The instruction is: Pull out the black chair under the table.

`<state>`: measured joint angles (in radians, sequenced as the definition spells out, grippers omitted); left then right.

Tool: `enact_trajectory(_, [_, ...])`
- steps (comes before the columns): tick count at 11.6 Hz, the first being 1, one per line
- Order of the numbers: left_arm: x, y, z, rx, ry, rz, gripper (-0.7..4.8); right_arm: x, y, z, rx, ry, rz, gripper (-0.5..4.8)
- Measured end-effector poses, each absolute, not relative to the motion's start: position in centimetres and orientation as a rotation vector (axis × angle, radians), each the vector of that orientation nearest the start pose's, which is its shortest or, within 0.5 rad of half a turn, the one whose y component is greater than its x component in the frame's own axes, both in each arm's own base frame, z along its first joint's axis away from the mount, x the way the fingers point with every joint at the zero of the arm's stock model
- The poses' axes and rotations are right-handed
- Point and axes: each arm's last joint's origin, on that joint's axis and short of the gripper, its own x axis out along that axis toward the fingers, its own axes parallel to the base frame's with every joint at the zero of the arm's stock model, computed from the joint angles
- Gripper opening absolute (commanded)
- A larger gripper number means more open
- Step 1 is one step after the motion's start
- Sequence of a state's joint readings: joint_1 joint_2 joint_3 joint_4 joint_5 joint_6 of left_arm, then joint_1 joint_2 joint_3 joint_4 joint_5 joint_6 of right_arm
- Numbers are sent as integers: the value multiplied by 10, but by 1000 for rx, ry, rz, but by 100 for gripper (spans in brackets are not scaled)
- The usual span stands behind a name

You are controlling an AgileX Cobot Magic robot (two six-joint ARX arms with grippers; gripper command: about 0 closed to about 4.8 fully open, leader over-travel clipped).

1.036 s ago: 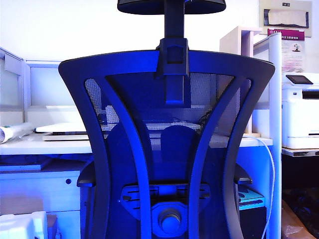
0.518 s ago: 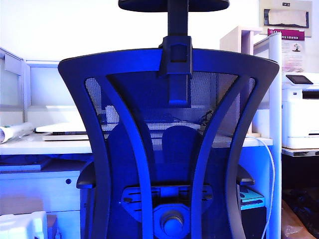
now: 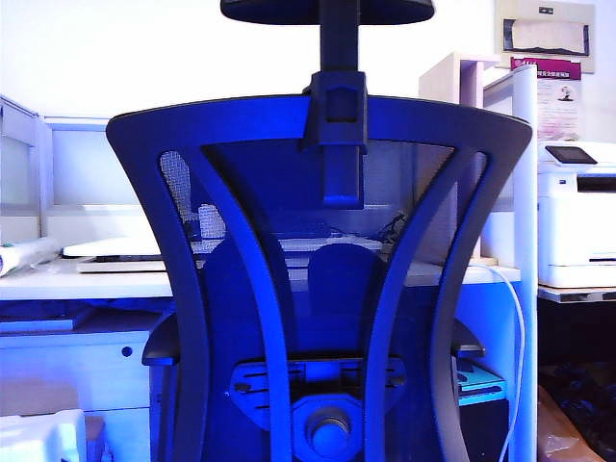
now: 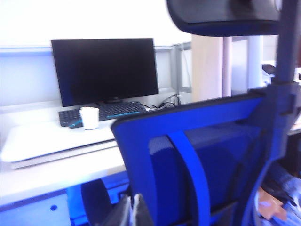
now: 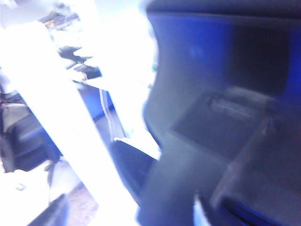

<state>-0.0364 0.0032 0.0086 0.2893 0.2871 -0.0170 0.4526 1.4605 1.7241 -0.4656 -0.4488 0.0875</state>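
Exterior view: the large black office chair with mesh back and curved plastic ribs (image 3: 318,289) fills the centre, its back toward the camera and its headrest cut off above. It stands directly in front of the white flat-topped office desk (image 3: 87,279), whose top passes behind the mesh. How far the seat sits under the desk is hidden by the chair back. Neither gripper appears here. Judgement: the pull looks largely done or between grips; the next move calls for a firm hold on the chair's frame and a straight draw away from the desk.

Left wrist view: the chair back rises just in front of the desk, which carries a black flat monitor (image 4: 104,70), a dark keyboard (image 4: 106,112) and a white cup (image 4: 89,117). The left gripper (image 4: 132,213) shows only as grey finger tips at the frame edge, near the chair back; these lie close together, with no gap and nothing between them.

Right wrist view: heavily blurred. Dark chair parts lie close to the lens beside a white desk panel. The right gripper cannot be made out, so its finger state cannot be told.
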Motion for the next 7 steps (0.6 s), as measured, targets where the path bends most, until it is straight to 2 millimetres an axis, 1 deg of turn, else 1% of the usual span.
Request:
enact_trajectory(2, [92, -11, 194, 21, -296, -322, 25, 253, 139, 479, 76, 205, 913, 337])
enact_trajectory(3, [92, -11, 194, 21, -297, -321, 25, 251, 138, 476, 73, 208, 915, 337])
enact_trajectory(4, [92, -11, 194, 21, -297, -321, 25, 247, 136, 466, 70, 243, 899, 337])
enact_trajectory(5, [92, -11, 194, 21, -297, -321, 25, 242, 132, 461, 68, 256, 881, 337])
enact_trajectory(6, [92, -11, 194, 21, -297, -321, 25, 231, 126, 455, 68, 243, 868, 337])
enact_trajectory(7, [92, -11, 194, 21, -297, -321, 25, 214, 117, 445, 66, 218, 827, 337])
